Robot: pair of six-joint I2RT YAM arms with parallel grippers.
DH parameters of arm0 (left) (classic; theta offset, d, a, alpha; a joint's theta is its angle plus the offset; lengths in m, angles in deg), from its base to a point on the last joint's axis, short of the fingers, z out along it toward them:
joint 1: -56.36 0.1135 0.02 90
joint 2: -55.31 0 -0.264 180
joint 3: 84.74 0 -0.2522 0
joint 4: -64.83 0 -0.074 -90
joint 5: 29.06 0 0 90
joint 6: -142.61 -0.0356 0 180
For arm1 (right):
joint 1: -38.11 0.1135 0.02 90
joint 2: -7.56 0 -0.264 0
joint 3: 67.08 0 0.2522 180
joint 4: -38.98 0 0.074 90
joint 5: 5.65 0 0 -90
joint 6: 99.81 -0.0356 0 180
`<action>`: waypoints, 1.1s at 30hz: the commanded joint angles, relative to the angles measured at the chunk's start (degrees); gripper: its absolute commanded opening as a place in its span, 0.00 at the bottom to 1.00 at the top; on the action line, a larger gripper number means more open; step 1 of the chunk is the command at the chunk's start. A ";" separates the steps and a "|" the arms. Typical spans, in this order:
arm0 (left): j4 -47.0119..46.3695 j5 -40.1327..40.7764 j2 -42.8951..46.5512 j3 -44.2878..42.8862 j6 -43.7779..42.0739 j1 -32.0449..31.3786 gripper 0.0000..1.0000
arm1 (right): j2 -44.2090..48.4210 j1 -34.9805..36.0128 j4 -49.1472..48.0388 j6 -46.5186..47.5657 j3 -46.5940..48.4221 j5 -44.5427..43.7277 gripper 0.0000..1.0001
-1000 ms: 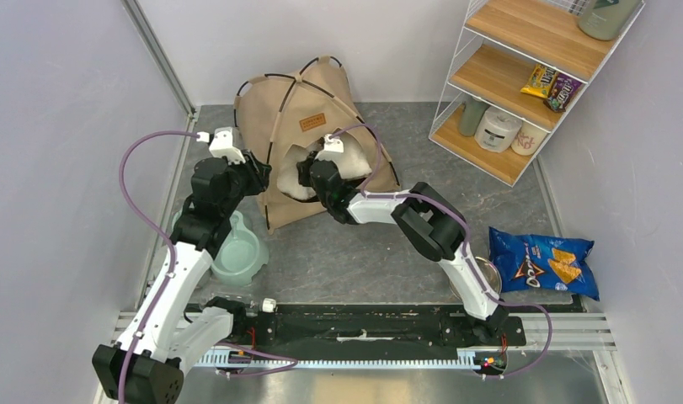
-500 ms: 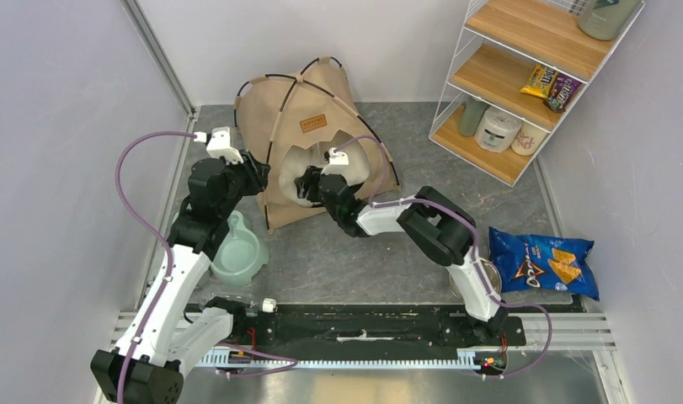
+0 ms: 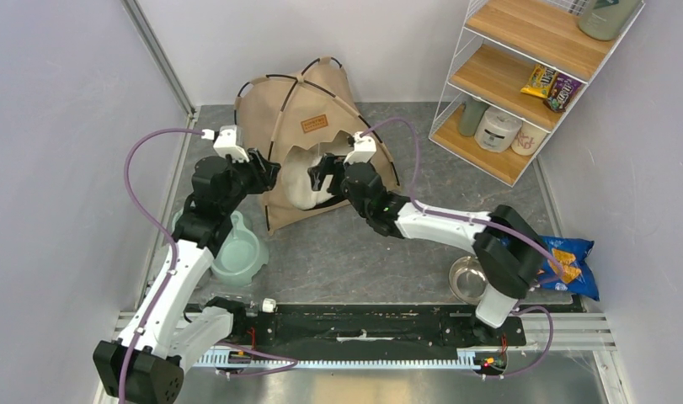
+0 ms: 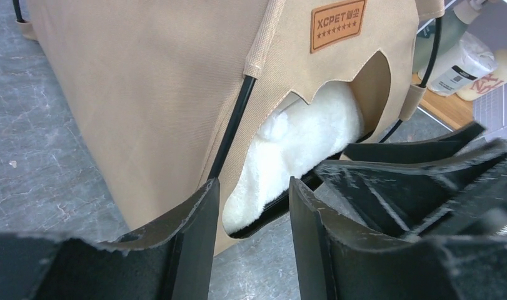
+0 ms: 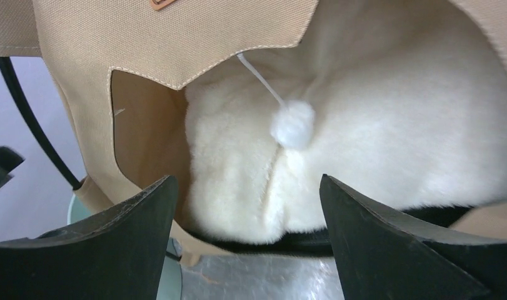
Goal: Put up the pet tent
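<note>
Pale, smooth walls close in a grey, stone-patterned table (image 3: 363,252). At its far side, left of centre and close to the back wall, the pet tent (image 3: 296,101) stands upright. It is a pyramid of coarse-woven tan canvas on a black base, and its jagged-topped doorway faces the arms. Thin black poles (image 3: 280,77) arch over it, cross at the peak and run through tan fabric sleeves.

At the far right is a white wire shelf (image 3: 456,76) with slanted wooden boards. It carries small packets and tubs whose writing is too small to read.

A fluffy white pillow (image 3: 300,177) with deep, plush pile fills the doorway and bulges over the black sill.

The left gripper (image 4: 250,194) sits at the tent's left front corner. Its black, rough-edged fingers are partly spread with nothing between them, just in front of a pole and the lower canvas edge. The right gripper (image 5: 247,181) faces the doorway with its fingers spread wide and empty, and the pillow lies just beyond the tips.

At the right edge lies a glossy blue snack bag (image 3: 573,261) printed with orange triangular chips, its name hidden by the right arm. A pale green bowl (image 3: 237,257) sits beside the left arm, and a round steel bowl (image 3: 464,278) sits near the right base.

A brown leather-like patch (image 4: 338,25) above the doorway reads "XCPET" over a row of stars. A small white pom-pom (image 5: 292,124) hangs on a cord in the opening.
</note>
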 commanded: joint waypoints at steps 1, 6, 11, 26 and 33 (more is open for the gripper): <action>-4.84 -1.37 -1.15 1.17 0.40 -0.01 0.53 | 8.46 -1.11 14.85 1.53 0.11 -2.42 0.89; -8.45 0.27 -3.92 2.85 -0.95 -0.02 0.54 | 16.44 -3.45 29.60 10.92 3.45 -1.69 0.92; -12.22 -0.43 -6.75 3.53 -2.87 -0.19 0.54 | 19.71 -7.69 35.79 22.19 6.35 -0.28 0.97; -9.96 4.19 -4.97 2.89 -8.17 -0.36 0.46 | 1.88 -21.18 45.69 43.79 27.47 22.30 0.93; -9.31 3.21 -3.69 2.76 -7.60 -0.52 0.46 | 2.77 -21.16 45.38 41.01 26.51 23.93 0.28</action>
